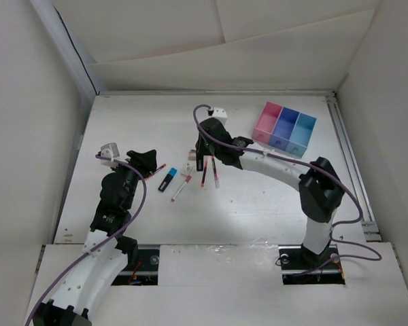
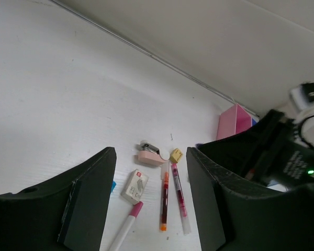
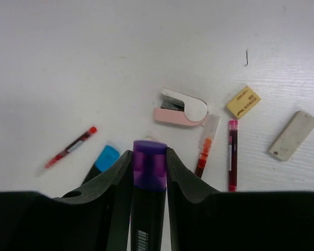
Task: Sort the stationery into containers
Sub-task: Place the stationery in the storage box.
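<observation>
Near the middle of the counter, the right gripper (image 3: 149,153) is clamped on a purple highlighter (image 3: 149,175). Its jaws press both sides of the barrel, and the purple end pokes out past the fingertips. On the surface just beyond lie a pink stapler (image 3: 183,107), a yellow eraser (image 3: 243,102), a pale eraser block (image 3: 293,135) and two red pens (image 3: 232,154) side by side. A blue highlighter (image 3: 105,157) and a lone red pen (image 3: 70,148) lie toward the counter's left edge. There the left gripper (image 2: 149,209) has its jaws wide apart and grips nothing. A pink-tipped pen (image 2: 126,225) and a boxed eraser (image 2: 134,185) show in the gap between its fingers. The three-bin tray (image 1: 283,126), pink, dark blue and cyan, sits toward the far right corner, well apart from both grippers.
</observation>
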